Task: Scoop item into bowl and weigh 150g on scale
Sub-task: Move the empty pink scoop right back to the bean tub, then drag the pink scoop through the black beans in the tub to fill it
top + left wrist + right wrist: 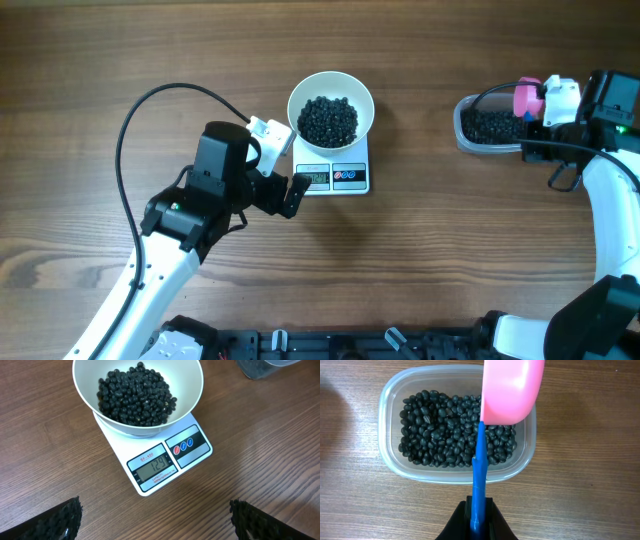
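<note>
Glossy black beans (328, 120) heap in the deep white bowl (365, 95) on the small white square scale (352, 185), near the desk's far edge. The left gripper (284, 166), jaws wide, stands just left of the scale. The right gripper (479, 512) clamps a blue-handled pink scoop (510, 390) over a clear plastic tub (387, 460).

Left arm (160, 270): white tubular link, black boxy joint housings, thin black cable (120, 150) looped off it. Black ribbed finger pads (62, 520). Right arm (612, 215): white curved link, black housing, small green light (622, 127).
</note>
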`<state>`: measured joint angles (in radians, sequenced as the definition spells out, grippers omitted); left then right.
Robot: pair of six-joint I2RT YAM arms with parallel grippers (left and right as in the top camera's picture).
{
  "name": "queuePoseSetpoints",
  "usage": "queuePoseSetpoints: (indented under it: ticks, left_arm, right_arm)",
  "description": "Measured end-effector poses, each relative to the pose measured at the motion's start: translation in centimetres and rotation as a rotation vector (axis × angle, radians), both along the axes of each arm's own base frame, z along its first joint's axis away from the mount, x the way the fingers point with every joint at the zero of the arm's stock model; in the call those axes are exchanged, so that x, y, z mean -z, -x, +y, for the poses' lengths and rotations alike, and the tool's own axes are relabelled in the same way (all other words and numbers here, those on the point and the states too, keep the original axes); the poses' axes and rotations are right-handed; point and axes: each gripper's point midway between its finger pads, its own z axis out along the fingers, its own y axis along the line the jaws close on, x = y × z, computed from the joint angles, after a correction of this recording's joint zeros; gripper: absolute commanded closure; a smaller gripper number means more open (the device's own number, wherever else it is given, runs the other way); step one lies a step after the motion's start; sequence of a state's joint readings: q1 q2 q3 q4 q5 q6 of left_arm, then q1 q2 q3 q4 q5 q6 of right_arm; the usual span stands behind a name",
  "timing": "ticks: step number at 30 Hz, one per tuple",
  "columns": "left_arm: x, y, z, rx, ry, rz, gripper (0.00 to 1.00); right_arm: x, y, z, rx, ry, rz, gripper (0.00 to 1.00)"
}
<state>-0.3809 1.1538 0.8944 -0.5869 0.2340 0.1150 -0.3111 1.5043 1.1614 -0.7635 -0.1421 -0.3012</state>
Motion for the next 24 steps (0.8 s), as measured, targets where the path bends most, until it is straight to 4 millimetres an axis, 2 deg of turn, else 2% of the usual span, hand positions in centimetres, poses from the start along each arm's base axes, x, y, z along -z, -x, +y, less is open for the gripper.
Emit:
queuePoseSetpoints:
  ticks: [6,10,16,24]
  left_arm:
    - [0.0,0.0,0.0,0.0,0.0,0.0,0.0]
    - [0.0,0.0,0.0,0.0,0.0,0.0,0.0]
    - [0.0,0.0,0.0,0.0,0.0,0.0,0.0]
    - [0.0,0.0,0.0,0.0,0.0,0.0,0.0]
  right_arm:
    - [0.3,0.3,0.3,-0.004,-0.014,0.02,0.96]
    - [2.0,1.2,0.6,-0.022,-0.033,0.093,0.96]
    - [3.8,1.3,0.6,-0.029,-0.048,0.147,0.96]
    - [4.9,1.3,1.0,-0.047,-0.076,0.174,0.96]
